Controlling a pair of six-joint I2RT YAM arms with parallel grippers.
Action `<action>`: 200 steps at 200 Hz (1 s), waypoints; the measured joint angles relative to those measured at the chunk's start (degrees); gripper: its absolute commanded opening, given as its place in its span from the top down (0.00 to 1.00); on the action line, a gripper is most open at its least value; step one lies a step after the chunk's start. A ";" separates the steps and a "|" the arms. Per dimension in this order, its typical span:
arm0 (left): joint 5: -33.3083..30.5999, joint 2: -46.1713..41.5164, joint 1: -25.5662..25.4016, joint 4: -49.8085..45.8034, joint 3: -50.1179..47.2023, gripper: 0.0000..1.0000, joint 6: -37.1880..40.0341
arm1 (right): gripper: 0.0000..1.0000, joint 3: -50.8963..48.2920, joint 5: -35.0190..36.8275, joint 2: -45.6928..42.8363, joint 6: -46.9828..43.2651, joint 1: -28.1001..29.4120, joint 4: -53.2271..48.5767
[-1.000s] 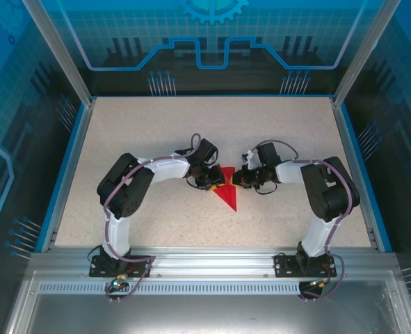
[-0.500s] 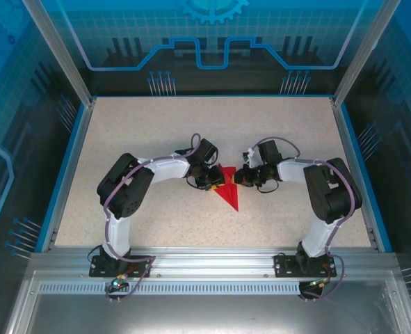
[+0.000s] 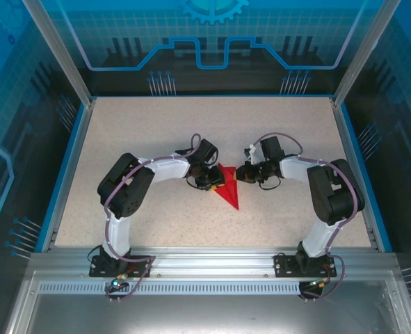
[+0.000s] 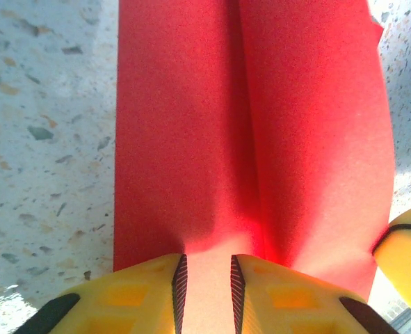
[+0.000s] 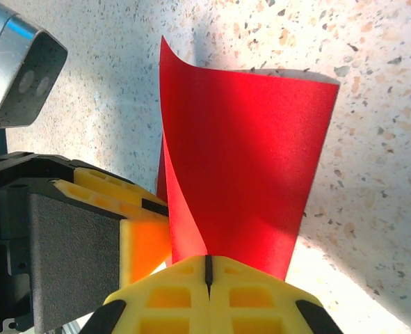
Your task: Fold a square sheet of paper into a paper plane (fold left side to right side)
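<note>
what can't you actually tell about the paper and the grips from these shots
Top view: folds of the red paper too small to read; its far end lies under the left gripper and right gripper.
Left wrist: paper cut off by the top edge; close blur hides whether the fingers pinch it.
Right wrist: the pinched edge is hidden inside the shut jaws.

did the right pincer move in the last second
Yes, slightly. The right pincer has shifted toward the table's far blue rim and a touch to the right, still shut on the red paper.
</note>
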 measured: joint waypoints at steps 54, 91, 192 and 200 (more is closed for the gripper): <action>0.00 0.00 0.00 0.00 0.00 0.72 0.00 | 1.00 0.02 1.22 0.22 -0.87 0.00 -1.42; 0.00 0.00 0.00 0.00 0.00 0.72 0.00 | 1.00 0.04 1.46 1.81 -1.07 -0.02 -1.60; 0.00 0.04 0.00 0.00 0.00 0.72 0.00 | 1.00 1.90 2.56 4.57 -1.31 -0.02 -1.99; 0.00 0.04 0.00 0.00 0.00 0.72 0.00 | 1.00 1.90 2.60 4.61 -1.36 -0.02 -2.03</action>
